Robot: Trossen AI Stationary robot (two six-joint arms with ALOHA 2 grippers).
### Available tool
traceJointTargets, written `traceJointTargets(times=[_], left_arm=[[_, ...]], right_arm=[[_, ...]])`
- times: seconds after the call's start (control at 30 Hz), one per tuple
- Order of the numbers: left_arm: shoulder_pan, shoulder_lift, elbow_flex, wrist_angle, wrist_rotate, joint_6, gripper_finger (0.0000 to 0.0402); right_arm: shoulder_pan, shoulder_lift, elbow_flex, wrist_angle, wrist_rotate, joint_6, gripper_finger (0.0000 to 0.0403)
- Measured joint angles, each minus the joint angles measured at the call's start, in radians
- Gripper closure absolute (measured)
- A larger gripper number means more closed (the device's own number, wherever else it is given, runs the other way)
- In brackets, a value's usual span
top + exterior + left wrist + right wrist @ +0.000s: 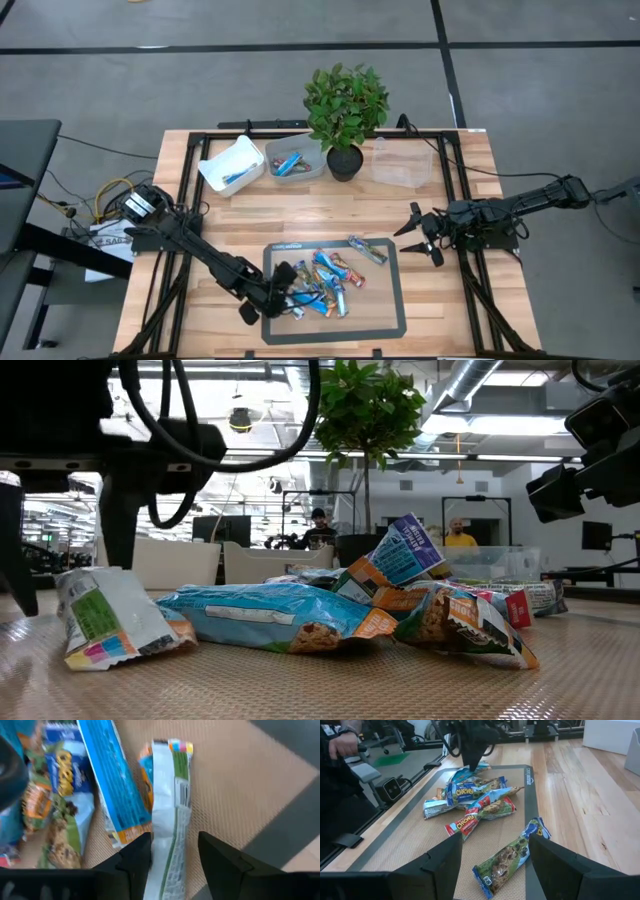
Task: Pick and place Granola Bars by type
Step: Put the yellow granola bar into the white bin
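Several granola bars [325,280] lie heaped on a tan mat [385,320] near the table's front edge, in blue, orange and green wrappers. One bar [170,795] lies at the heap's left edge with its white and green back up. My left gripper [172,840] is open and slants down over this bar's near end, one finger on each side of it. My right gripper [418,232] hangs open above the table's right side, pointing toward the heap [475,800].
One bar [367,249] lies apart at the mat's far right. Along the far edge stand a white tub [232,163], a tub holding bars [295,160], a potted plant [345,105] and a clear tub [403,163]. People show in the room behind.
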Motion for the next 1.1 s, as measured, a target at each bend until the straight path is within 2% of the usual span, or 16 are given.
traceJointTargets(times=[0.53, 0.67, 0.77, 0.87, 1.1], left_arm=[[0.015, 0.027, -0.005, 0.029, -0.01, -0.012, 0.0379], [0.027, 0.025, 0.005, 0.027, -0.021, -0.02, 0.0383], [0.057, -0.008, 0.027, 0.022, -0.087, -0.052, 0.0371], [0.108, -0.064, 0.039, 0.014, -0.159, -0.095, 0.0367], [0.261, -0.189, 0.057, -0.108, -0.225, -0.246, 0.0386]], right_arm=[[0.0, 0.0, 0.0, 0.001, 0.0, 0.0, 0.0182], [0.0, -0.001, 0.0, 0.003, 0.0, 0.0, 0.0182], [0.0, -0.001, 0.0, 0.002, 0.0, 0.0, 0.0182], [0.0, -0.001, 0.0, 0.0, 0.0, 0.0, 0.0182], [0.0, -0.001, 0.0, 0.0, 0.0, 0.0, 0.0182]])
